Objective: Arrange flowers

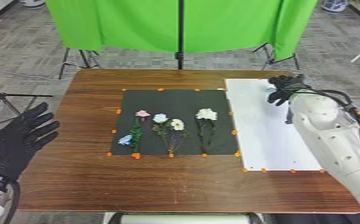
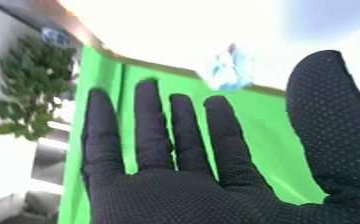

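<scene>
Over the upper part of the white board (image 1: pixel 279 145) is my right hand (image 1: pixel 287 90), beside a small pale blue flower (image 1: pixel 271 90). In the right wrist view the fingers of my right hand (image 2: pixel 194 200) are straight, and the light blue flower (image 2: pixel 231 70) lies on the white surface beyond them, apart from the glove. My left hand (image 1: pixel 21 140) is at the table's left side with its fingers extended. On the black mat (image 1: pixel 163 97) lie a pink flower (image 1: pixel 142 114), a blue flower (image 1: pixel 125 140), a pale blue-white flower (image 1: pixel 160 118), a cream flower (image 1: pixel 177 124) and a white flower (image 1: pixel 207 114), with green stems.
Orange markers (image 1: pixel 136 156) line the edges of the mat and the board on the brown table (image 1: pixel 176 187). Behind the table stands a green cloth (image 1: pixel 128 27) on black stands. The right arm (image 1: pixel 332 145) lies across the table's right side.
</scene>
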Motion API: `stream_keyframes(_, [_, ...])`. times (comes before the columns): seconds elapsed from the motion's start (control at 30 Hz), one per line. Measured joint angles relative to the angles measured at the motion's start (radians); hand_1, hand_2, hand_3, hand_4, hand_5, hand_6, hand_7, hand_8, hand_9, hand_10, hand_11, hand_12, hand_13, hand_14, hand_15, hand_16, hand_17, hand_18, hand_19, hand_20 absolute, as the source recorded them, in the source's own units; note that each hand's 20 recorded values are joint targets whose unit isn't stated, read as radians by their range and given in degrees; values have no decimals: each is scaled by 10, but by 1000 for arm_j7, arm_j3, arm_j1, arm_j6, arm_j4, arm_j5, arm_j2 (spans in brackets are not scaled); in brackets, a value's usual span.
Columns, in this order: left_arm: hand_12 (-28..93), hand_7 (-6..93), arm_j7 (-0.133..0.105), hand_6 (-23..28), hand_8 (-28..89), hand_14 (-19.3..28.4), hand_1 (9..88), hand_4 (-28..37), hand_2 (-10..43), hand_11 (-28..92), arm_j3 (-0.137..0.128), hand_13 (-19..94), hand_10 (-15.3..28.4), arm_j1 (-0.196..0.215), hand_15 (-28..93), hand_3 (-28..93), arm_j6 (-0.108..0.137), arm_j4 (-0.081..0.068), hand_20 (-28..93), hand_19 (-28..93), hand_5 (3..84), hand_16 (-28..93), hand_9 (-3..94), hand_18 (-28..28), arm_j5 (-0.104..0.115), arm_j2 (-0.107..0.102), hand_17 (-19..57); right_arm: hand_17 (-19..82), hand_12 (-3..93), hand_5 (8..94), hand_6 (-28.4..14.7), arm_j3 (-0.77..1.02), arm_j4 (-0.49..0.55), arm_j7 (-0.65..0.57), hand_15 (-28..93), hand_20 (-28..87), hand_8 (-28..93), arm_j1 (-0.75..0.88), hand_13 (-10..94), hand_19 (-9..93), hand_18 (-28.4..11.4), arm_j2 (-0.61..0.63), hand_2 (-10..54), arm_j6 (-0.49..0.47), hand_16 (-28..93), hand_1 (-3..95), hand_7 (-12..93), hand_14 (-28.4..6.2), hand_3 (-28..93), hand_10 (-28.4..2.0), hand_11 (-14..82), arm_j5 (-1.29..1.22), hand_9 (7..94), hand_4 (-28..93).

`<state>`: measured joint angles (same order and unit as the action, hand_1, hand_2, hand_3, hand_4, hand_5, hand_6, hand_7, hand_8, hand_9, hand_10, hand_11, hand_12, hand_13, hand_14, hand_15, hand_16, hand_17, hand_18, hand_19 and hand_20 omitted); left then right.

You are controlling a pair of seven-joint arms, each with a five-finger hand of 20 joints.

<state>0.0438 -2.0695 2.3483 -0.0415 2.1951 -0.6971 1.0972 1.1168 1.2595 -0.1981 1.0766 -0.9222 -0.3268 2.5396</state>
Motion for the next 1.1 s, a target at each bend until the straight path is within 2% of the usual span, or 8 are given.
stream_keyframes(0.1, [111, 238, 0, 29, -134, 129, 255, -283, -23, 293, 1, 154, 108, -3, 431, 713, 0, 0, 53, 451, 277, -49, 211, 192, 0, 0, -109, 82, 136, 295, -41, 13, -31, -6, 361, 196, -185, -14, 426, 562, -216, -19, -93, -12, 130, 278, 255, -50, 907, -78, 231, -49, 385, -282])
stream_keyframes(0.23, [110, 237, 0, 29, -133, 129, 255, -283, -21, 291, 1, 155, 107, -5, 430, 712, -1, 0, 53, 450, 278, -48, 211, 192, 0, 0, -108, 160, 161, 467, 10, 12, -42, -7, 440, 257, -219, -17, 586, 634, -186, -26, -87, 3, 205, 358, 301, -11, 878, -54, 284, -62, 605, -282])
stream_keyframes(0.37, [111, 235, 0, 29, -132, 129, 254, -283, -21, 290, 1, 155, 107, -5, 430, 713, -4, 0, 53, 450, 278, -48, 212, 192, -1, 3, -109, 261, 402, 708, 52, -5, -41, 0, 514, 331, -137, -10, 758, 727, -156, -22, -79, 115, 314, 489, 410, 6, 787, -12, 176, -62, 878, -282])
stream_keyframes(0.47, [111, 234, -1, 29, -132, 130, 253, -283, -22, 289, 0, 155, 107, -4, 431, 713, -5, 0, 53, 450, 278, -47, 212, 192, -1, 4, -109, 280, 432, 750, 50, -4, -29, 39, 533, 345, -126, 7, 784, 747, -153, -15, -94, 178, 333, 491, 409, 9, 807, -5, 175, -41, 910, -283])
stream_keyframes(0.6, [111, 234, -1, 29, -132, 130, 253, -283, -21, 288, -3, 156, 108, -2, 430, 714, -5, 0, 53, 450, 278, -48, 212, 192, -1, 10, -109, 283, 439, 757, 47, 2, 0, 129, 537, 347, -125, 34, 786, 749, -153, -7, -95, 161, 341, 488, 411, 5, 817, -5, 175, 69, 915, -283])
stream_keyframes(0.77, [112, 234, 2, 29, -132, 130, 253, -283, -20, 287, -4, 155, 107, -3, 430, 713, -8, 0, 53, 451, 279, -47, 212, 192, -3, 19, -109, 288, 449, 767, 43, 5, 72, 138, 544, 352, -125, 87, 793, 756, -156, 13, -95, 177, 347, 486, 407, 2, 829, -4, 176, 15, 922, -283])
stream_keyframes(1.0, [112, 232, -9, 29, -132, 130, 254, -283, -19, 288, -1, 155, 107, 7, 430, 712, -4, 0, 53, 451, 279, -47, 212, 193, 2, 11, -109, 291, 462, 778, 39, 10, 160, 152, 544, 358, -117, 166, 796, 761, -158, 39, -95, 348, 357, 483, 398, 1, 839, -3, 165, -88, 931, -283])
stream_keyframes(1.1, [113, 234, -11, 29, -131, 130, 254, -283, -19, 288, -1, 155, 107, 9, 430, 712, -4, 0, 53, 451, 278, -47, 212, 192, 2, 6, -109, 291, 468, 778, 38, 31, 225, 155, 543, 359, -116, 203, 797, 761, -158, 49, -95, 370, 359, 483, 396, 1, 838, -4, 163, -99, 931, -283])
